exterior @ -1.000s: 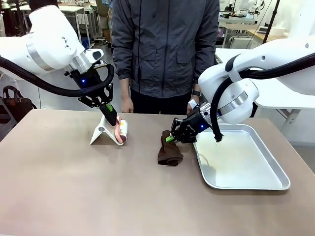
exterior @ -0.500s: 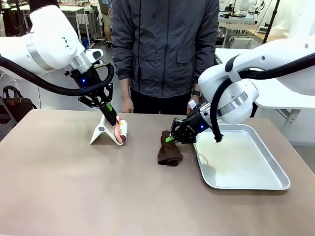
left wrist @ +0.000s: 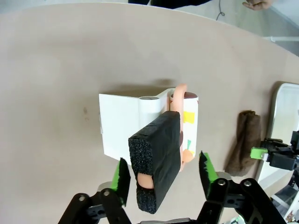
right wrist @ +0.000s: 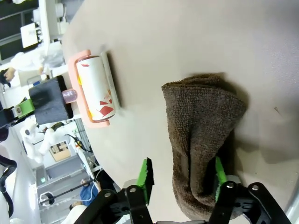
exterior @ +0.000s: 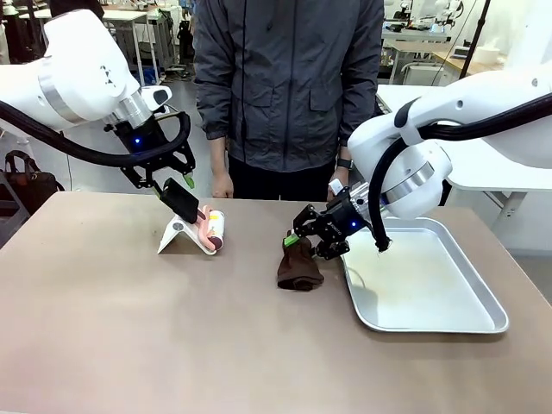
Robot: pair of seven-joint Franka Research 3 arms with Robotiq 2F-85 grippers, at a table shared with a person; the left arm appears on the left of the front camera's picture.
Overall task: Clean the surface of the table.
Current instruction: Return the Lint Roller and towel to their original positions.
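Tan table runs lengthwise left to right, level.

Lint roller, brown cloth, silver tray, a person.

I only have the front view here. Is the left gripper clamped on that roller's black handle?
Observer: No. In the left wrist view the left gripper is open, with a gap on each side of the black foam handle.
Operator: And the right one on the cloth?
Observer: The right gripper is open too. The brown cloth lies between its pads, and one green pad is clear of it.
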